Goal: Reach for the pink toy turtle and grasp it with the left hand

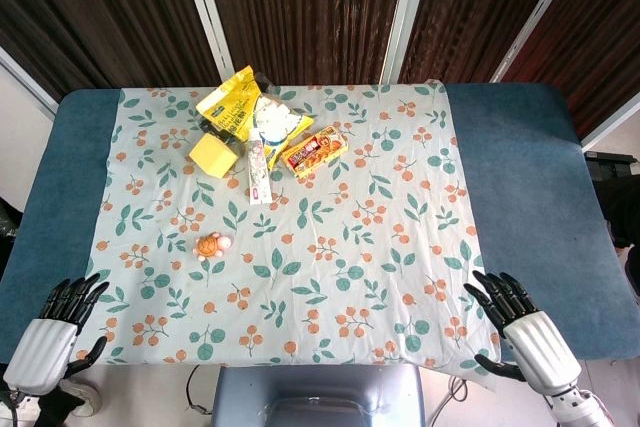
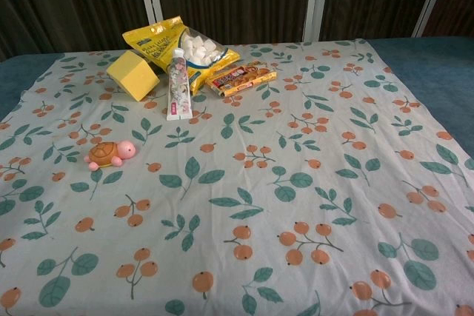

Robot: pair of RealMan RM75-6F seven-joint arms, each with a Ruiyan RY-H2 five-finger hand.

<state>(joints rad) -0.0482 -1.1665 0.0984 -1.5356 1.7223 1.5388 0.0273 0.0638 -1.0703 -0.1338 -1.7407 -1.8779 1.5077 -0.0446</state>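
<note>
The pink toy turtle [image 1: 212,245] with an orange shell lies on the leaf-patterned cloth, left of the middle; in the chest view the turtle [image 2: 109,154] sits at the left with its head toward the right. My left hand [image 1: 58,321] hovers at the near left corner of the table, fingers spread and holding nothing, well short of the turtle. My right hand [image 1: 522,323] is at the near right corner, also spread and empty. Neither hand shows in the chest view.
At the back of the cloth lie a yellow block [image 1: 215,154], a yellow snack bag [image 1: 235,105] with white pieces, a tube [image 1: 259,172] and a biscuit pack [image 1: 313,150]. Blue table [image 1: 520,177] borders the cloth on both sides.
</note>
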